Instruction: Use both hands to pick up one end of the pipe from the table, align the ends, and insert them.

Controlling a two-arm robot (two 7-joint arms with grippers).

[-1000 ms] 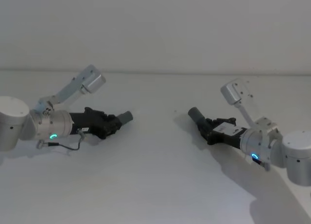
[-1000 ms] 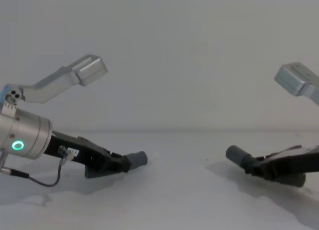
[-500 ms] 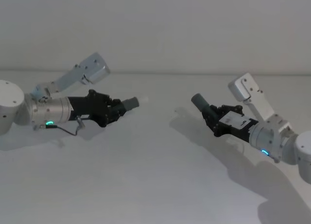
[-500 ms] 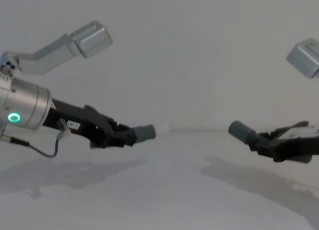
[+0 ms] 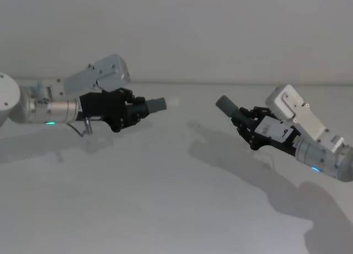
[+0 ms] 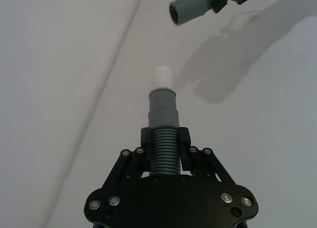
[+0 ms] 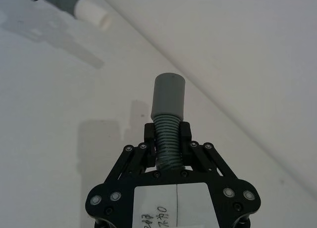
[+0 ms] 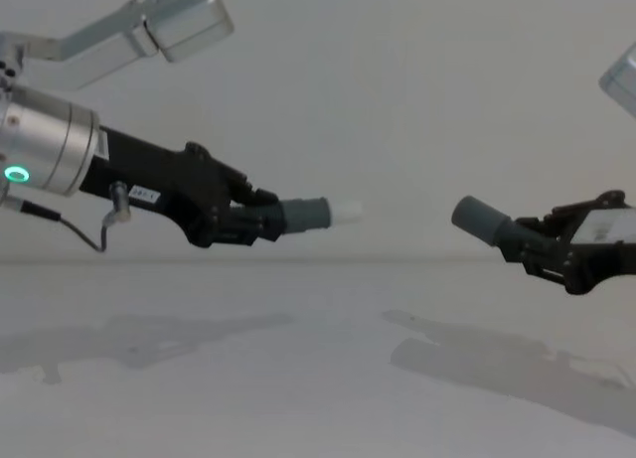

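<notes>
My left gripper (image 5: 138,108) is shut on the shorter pipe piece (image 5: 157,104), held above the table (image 5: 165,199) at the left. Its grey cuff with a white tip (image 8: 348,213) points right. My right gripper (image 5: 245,119) is shut on the other corrugated piece, whose open grey socket (image 5: 226,105) points left and slightly up. The two ends face each other across a clear gap. In the left wrist view, the gripper (image 6: 164,141) clamps the corrugated hose (image 6: 163,151), with the socket (image 6: 190,8) far off. In the right wrist view, the gripper (image 7: 167,134) clamps below the socket (image 7: 169,95).
The table runs back to a plain pale wall (image 5: 182,33) along a straight edge. Shadows of both arms lie on the surface beneath them.
Both grippers have risen from the table with their pipe pieces. The left piece's white tip now shows, and the two ends sit higher and closer together.
</notes>
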